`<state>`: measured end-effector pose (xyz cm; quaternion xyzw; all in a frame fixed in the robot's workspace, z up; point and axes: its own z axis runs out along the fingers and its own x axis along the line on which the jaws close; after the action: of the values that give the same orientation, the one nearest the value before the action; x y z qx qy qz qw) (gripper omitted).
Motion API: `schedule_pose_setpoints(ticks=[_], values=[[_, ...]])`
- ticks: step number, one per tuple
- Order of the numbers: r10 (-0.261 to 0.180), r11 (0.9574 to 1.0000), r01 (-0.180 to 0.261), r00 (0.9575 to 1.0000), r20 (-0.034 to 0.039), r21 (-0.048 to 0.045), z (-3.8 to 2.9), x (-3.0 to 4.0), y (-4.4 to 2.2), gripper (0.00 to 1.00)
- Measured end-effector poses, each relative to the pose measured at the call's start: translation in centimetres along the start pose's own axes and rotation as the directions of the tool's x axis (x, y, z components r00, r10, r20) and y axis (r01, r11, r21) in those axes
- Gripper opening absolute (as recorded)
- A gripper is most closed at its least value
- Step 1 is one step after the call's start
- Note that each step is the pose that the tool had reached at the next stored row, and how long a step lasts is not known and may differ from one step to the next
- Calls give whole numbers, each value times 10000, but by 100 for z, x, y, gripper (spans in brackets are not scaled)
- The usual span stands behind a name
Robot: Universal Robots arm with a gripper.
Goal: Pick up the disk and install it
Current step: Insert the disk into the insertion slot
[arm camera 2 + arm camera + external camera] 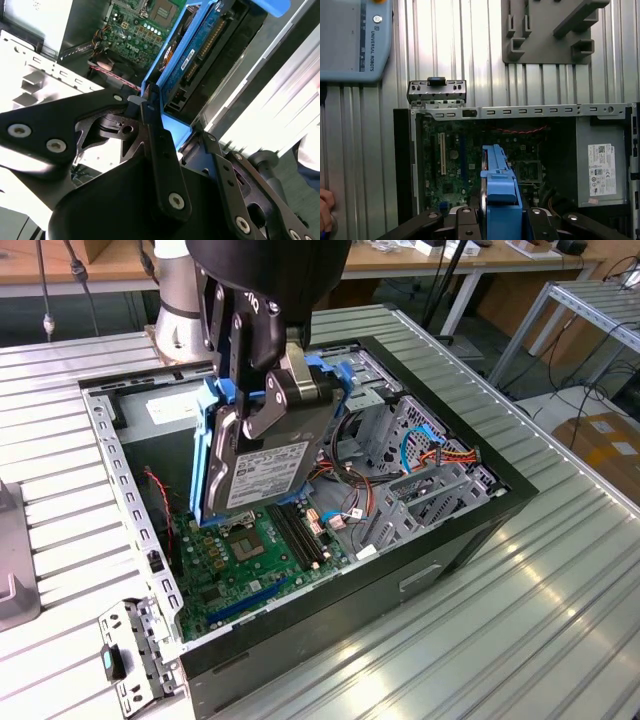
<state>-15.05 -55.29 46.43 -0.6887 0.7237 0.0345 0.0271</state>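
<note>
Black metal links make up the gripper (262,412), whose fingers (159,150) are clamped on the disk (262,478), one against each flat face. The disk is a dark slab with a white label on the face seen in the exterior view. A glossy bright blue plastic carrier frames it, with rails running down its long sides. It hangs steeply tilted, nearly on edge, inside the open computer case (300,640) above the green motherboard (250,562). In the first wrist view the disk (497,167) shows edge-on as a narrow blue bar. In the second wrist view its circuit-board underside (195,55) and connector edge face the camera. The blue rail hides its lower corner, so I cannot tell whether it touches anything beneath.

Toward the exterior view's right, a folded grey sheet-metal drive cage (425,502) stands in the case beside a tangle of red, orange and blue cables (430,455). A grey metal box with a white label (601,167) fills one end of the case. The case sits on a ribbed aluminium table (520,640). A small perforated metal bracket (130,660) lies just outside the case. A matte grey plastic fixture (545,30) and a pale blue pendant (350,40) rest farther off. A person's hand (325,212) is cut off at the frame edge.
</note>
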Motion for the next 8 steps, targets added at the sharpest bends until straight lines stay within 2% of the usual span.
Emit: schedule_pose_setpoints(ticks=[8], values=[[-1,10000,1,10000,0,0,-2,51,-40,37]])
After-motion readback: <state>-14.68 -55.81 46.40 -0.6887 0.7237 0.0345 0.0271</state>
